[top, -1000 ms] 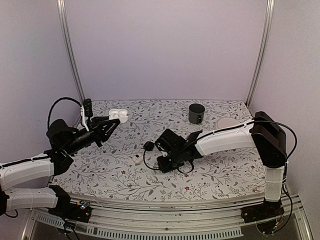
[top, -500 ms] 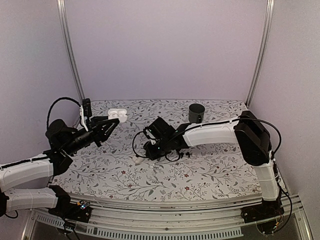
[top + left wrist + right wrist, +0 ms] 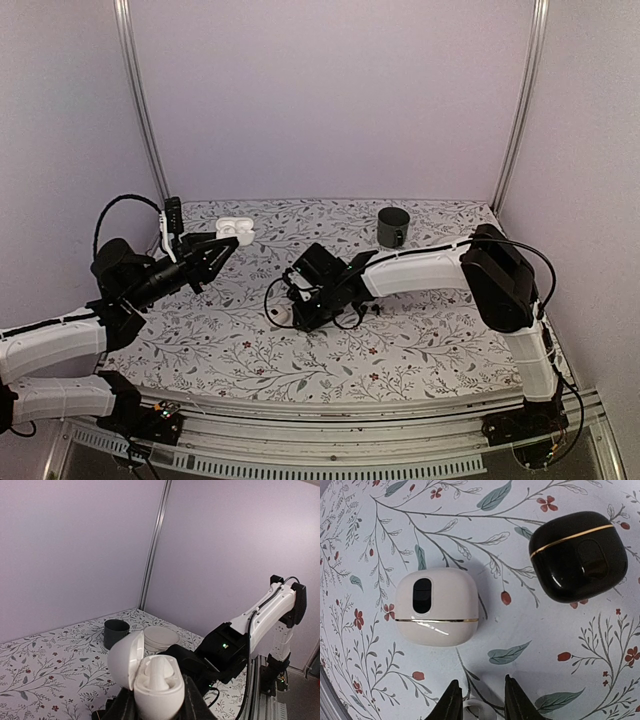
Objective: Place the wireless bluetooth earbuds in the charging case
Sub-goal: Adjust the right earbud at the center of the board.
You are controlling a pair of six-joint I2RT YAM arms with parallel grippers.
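The right pincer (image 3: 481,680), fingers slightly apart, straddles a white earbud (image 3: 472,710) low over the bench (image 3: 520,630). A closed white case (image 3: 436,607) and a closed black case (image 3: 578,556) lie just beyond its tips, apart from each other. The left pincer (image 3: 159,702) clamps the open charging case (image 3: 162,687) aloft, a seated earbud (image 3: 157,666) inside and open air around it.
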